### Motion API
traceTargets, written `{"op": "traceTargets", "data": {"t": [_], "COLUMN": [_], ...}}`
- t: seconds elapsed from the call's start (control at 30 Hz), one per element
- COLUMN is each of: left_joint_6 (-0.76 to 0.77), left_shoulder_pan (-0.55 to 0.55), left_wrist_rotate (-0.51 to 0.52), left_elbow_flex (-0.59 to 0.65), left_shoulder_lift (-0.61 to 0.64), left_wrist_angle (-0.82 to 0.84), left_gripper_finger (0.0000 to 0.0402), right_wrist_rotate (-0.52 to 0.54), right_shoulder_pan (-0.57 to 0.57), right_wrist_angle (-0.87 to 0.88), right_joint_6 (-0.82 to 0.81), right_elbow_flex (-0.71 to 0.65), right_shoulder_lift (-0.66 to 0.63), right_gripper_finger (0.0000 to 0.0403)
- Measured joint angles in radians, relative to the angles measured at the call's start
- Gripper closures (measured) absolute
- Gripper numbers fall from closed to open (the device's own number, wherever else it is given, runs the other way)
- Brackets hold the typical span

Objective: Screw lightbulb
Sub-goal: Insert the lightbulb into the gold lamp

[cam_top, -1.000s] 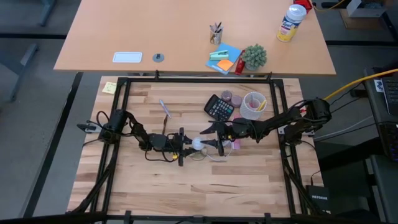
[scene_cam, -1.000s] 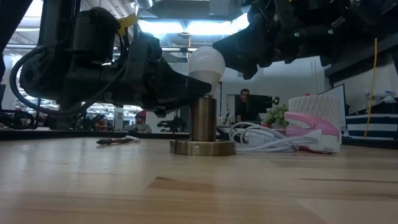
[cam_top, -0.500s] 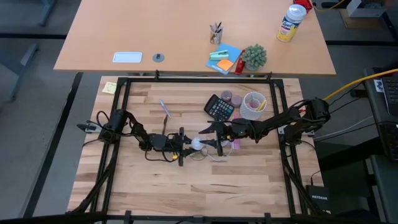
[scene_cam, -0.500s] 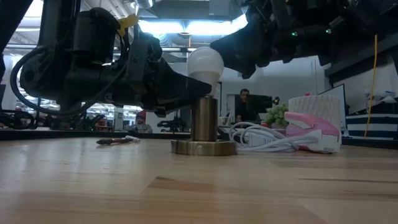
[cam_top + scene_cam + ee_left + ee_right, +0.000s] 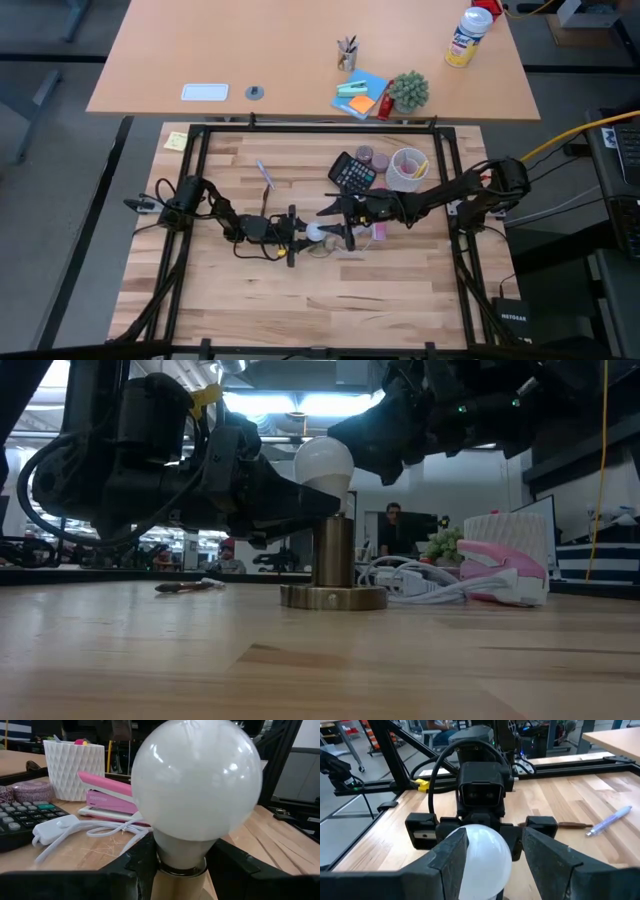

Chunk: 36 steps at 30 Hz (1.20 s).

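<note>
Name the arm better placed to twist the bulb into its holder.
Right. The right gripper has its fingers either side of the lightbulb globe, while the left gripper is at the brass holder beneath, seemingly steadying it.

tan desk (image 5: 300,50) behind the workbench (grey floor (image 5: 50,200) around), ceiling lights (image 5: 300,402) overhead.

A light butcher-block table (image 5: 240,295) carries a brass lamp base (image 5: 333,596) near its middle, with a white cord (image 5: 420,586) and pink stapler (image 5: 503,567) beside it. Farther back lie a calculator (image 5: 352,173), white cup (image 5: 408,167), pen (image 5: 265,176) and yellow note (image 5: 176,140).
</note>
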<state>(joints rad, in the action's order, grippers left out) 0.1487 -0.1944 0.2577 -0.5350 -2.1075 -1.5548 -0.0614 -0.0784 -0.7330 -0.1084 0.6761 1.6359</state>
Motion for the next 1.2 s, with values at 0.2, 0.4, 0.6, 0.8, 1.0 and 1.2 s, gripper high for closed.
{"op": "traceTargets", "data": {"t": [0.2,0.4,0.6,0.8,1.0,1.2], "left_joint_6": [0.001,0.003,0.057,0.123,0.093,0.042], "left_shoulder_pan": [0.000,-0.004,-0.004,-0.001,-0.003,-0.010], "left_wrist_rotate": [0.001,0.003,0.004,-0.003,-0.004,0.000], "left_elbow_flex": [0.000,0.000,0.000,-0.001,-0.001,0.000], "left_shoulder_lift": [0.000,0.000,0.001,0.002,0.002,0.002], "left_wrist_angle": [-0.001,-0.002,-0.002,-0.005,-0.005,-0.005], "left_gripper_finger": [0.0258,0.0258,0.0251,0.0208,0.0177,0.0181], "right_wrist_rotate": [0.013,0.015,0.019,0.016,0.016,0.000], "right_shoulder_pan": [-0.001,-0.001,0.000,-0.001,-0.001,-0.001], "right_wrist_angle": [0.039,0.084,0.082,0.082,0.082,0.098], "right_joint_6": [0.007,0.007,0.004,0.004,0.004,0.002], "right_elbow_flex": [-0.001,0.000,-0.001,-0.001,-0.002,-0.002], "right_shoulder_lift": [-0.014,-0.015,-0.014,-0.013,-0.013,-0.022], "right_gripper_finger": [0.0205,0.0205,0.0205,0.0205,0.0205,0.0205]}}
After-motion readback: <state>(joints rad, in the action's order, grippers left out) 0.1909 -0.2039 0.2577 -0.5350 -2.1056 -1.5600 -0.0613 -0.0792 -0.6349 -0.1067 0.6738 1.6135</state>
